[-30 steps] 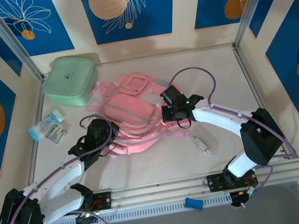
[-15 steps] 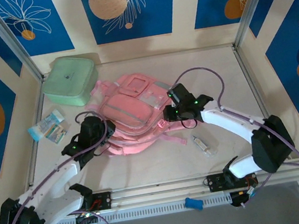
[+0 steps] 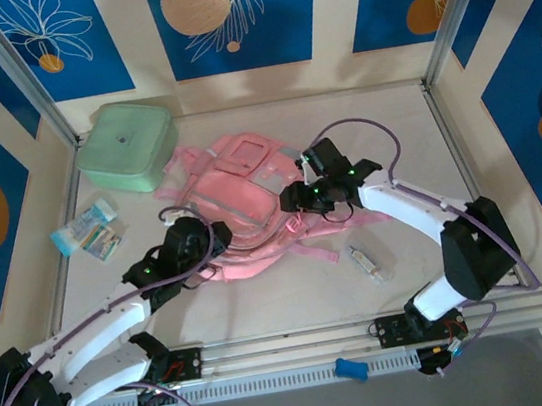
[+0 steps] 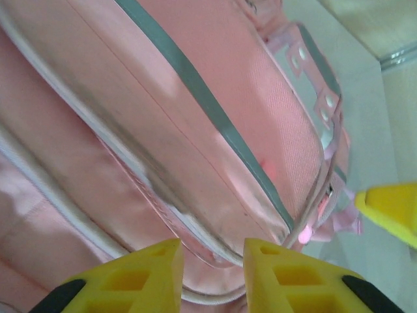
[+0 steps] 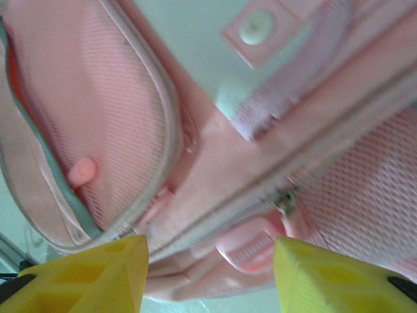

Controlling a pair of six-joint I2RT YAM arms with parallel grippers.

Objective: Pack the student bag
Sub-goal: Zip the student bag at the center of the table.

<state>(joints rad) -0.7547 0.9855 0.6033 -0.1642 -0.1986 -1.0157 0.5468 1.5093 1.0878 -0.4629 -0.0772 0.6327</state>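
Observation:
The student bag (image 3: 241,207), soft pink with grey strips, lies flat in the middle of the table. My left gripper (image 3: 211,244) is at its near-left edge. In the left wrist view the gripper (image 4: 212,253) stands open by a narrow gap, and the bag's seam (image 4: 195,228) shows just beyond the yellow fingertips (image 4: 156,261). My right gripper (image 3: 293,200) is over the bag's right side. In the right wrist view it (image 5: 210,251) is wide open above a zipper line, with a pink zipper pull (image 5: 251,248) between the fingers and nothing gripped.
A mint-green lidded box (image 3: 127,147) stands at the back left. Small packets (image 3: 88,231) lie by the left wall. A small clear tube (image 3: 368,260) lies right of the bag's straps. A blue piece (image 3: 351,368) rests on the front rail.
Both grippers have opened from shut. The left one has slid right along the bag's near edge. The right one has moved left over the bag, and the bag has settled flatter.

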